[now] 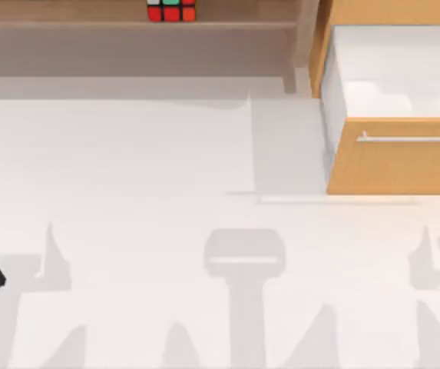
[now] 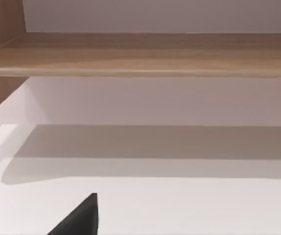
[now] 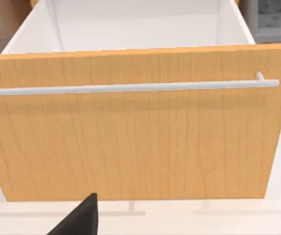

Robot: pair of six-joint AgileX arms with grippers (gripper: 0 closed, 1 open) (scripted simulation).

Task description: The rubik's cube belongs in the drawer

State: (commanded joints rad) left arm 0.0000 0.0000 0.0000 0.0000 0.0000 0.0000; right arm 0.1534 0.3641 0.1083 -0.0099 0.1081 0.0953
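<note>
Cube (image 1: 171, 11) sits near the front edge of the shelf (image 1: 127, 34); drawer (image 1: 395, 157) is pulled open at right. Gripper states: cannot tell. Risk: the shelf edge blocks the reach, knocking the cube away.

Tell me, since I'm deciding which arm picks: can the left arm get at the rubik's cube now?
Probably yes. The rubik's cube sits on the wooden shelf a little left of the table's middle, with bare table before it.
</note>
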